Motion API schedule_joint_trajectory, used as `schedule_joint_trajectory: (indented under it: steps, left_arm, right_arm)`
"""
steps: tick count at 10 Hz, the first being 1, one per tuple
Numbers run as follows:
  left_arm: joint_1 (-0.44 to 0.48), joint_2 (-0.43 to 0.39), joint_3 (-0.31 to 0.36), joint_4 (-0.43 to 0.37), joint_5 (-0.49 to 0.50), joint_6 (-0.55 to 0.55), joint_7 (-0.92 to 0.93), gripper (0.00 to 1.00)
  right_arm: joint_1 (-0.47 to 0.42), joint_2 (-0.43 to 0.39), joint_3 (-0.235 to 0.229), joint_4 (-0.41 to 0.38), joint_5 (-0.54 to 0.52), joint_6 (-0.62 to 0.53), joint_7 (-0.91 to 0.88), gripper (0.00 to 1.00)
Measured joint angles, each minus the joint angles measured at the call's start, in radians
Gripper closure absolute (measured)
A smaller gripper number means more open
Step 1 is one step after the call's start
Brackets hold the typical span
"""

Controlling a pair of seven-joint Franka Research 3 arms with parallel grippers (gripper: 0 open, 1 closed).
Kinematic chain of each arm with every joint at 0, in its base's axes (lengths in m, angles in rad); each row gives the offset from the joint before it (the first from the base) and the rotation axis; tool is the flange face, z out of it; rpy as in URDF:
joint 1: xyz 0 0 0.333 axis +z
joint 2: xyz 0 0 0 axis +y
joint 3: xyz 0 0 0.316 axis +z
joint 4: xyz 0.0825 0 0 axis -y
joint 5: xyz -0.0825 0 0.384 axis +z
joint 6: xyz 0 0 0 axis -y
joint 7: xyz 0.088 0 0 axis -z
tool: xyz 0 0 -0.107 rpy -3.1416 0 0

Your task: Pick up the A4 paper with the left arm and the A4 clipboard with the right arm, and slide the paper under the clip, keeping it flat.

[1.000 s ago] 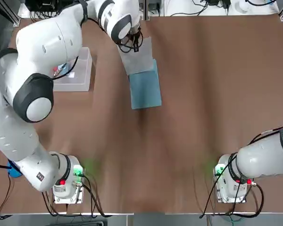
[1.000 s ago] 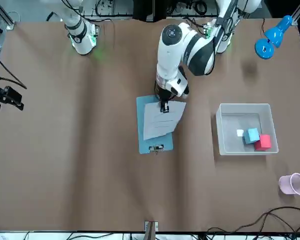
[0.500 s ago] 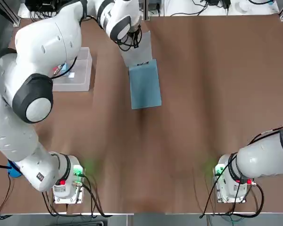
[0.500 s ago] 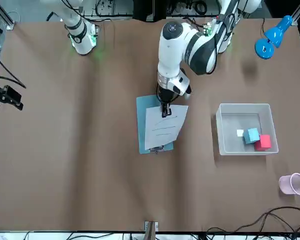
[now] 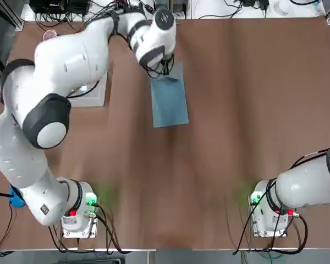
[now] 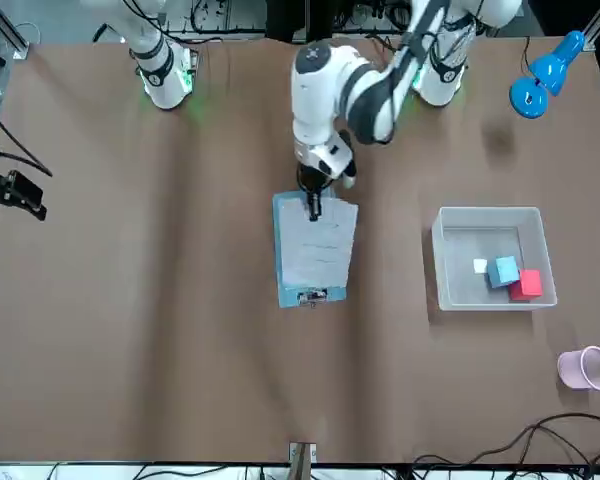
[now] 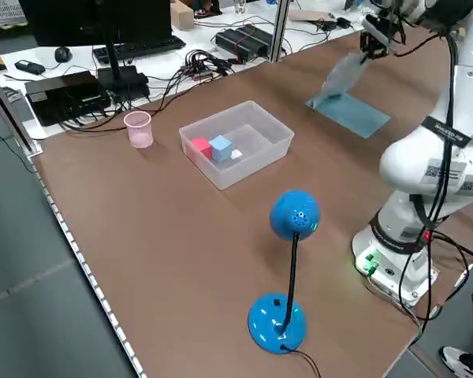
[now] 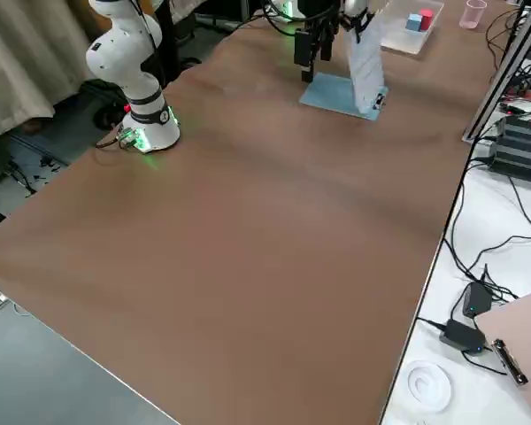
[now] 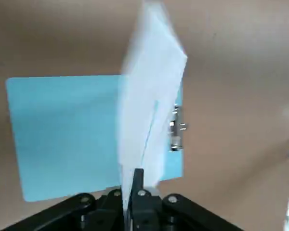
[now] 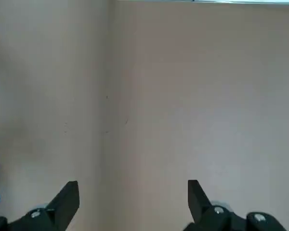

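While the left gripper (image 6: 313, 207) pinches one edge of the thin white A4 paper (image 6: 318, 246), the sheet hangs over the flat light-blue A4 clipboard (image 5: 169, 102), which lies on the brown table (image 5: 242, 110). Paper pickup looks done; the small silver clip (image 9: 175, 129) isn't engaged yet. The right gripper (image 10: 130, 199) is wide open, empty (well off at the table's side), so the board isn't picked up.
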Motion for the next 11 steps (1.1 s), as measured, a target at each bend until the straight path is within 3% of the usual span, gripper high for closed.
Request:
schedule_joint_trajectory:
  steps: [2,5,11]
  left_arm:
    - [-0.058,0.010,0.000,-0.055,0.000,0.001,-0.032,0.99]
    - [-0.059,0.011,0.002,-0.063,0.000,0.000,-0.036,0.99]
    - [-0.056,0.019,0.008,-0.068,-0.134,0.021,-0.046,0.99]
  right_arm:
    - [0.000,0.000,0.001,0.000,0.000,0.000,0.000,0.00]
    - [0.001,0.000,0.003,0.000,0.001,0.000,0.000,0.00]
    - [0.001,0.000,0.003,0.000,0.001,0.000,0.000,0.00]
